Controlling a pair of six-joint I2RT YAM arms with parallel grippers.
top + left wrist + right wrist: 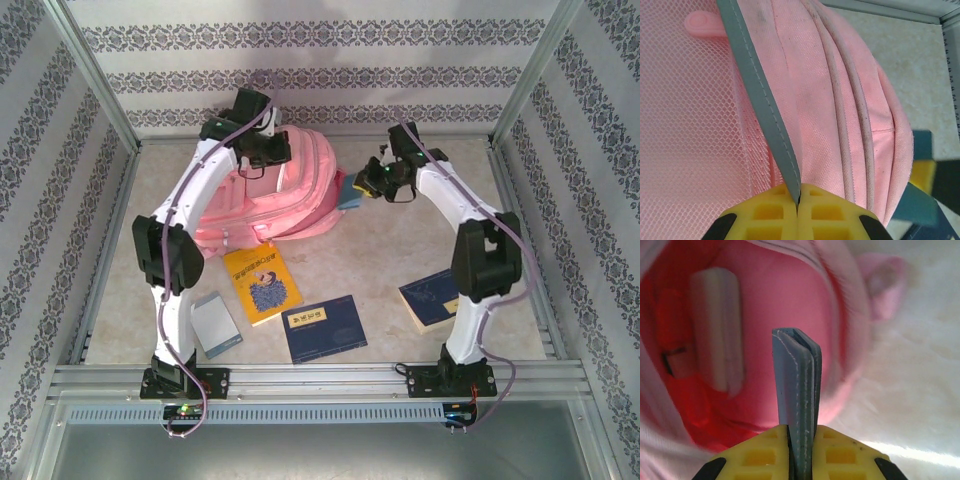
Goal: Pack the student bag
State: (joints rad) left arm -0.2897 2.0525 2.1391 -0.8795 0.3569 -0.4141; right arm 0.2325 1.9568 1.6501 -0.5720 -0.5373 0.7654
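At the near left, a small grey notebook (215,322) lies beside the left arm's base. Farther in, the left gripper (798,199) is clenched tight on a grey trim strip (765,110) of the student bag (300,192). The bag lies on its side at the far middle of the table (400,245), with its mouth turned to the right. Near of the bag lie a yellow book (262,282) and, to its right, a dark blue book (323,327), both unpacked.

Right of the bag, the right gripper (801,437) is grasping a slim blue-grey item (796,375) with stitched edges, a notebook or a case; I cannot tell which. It points at the bag's open mouth, where a white object (717,330) already sits inside. A second dark blue book (428,297) lies at the near right, partly under the right arm.

The risks look like these. The thin trim could slip out of the left pinch, letting the mouth sag shut. The item's leading edge could catch the soft rim or jam against the white object. A push against either might shove the whole bag leftward rather than seat the item.
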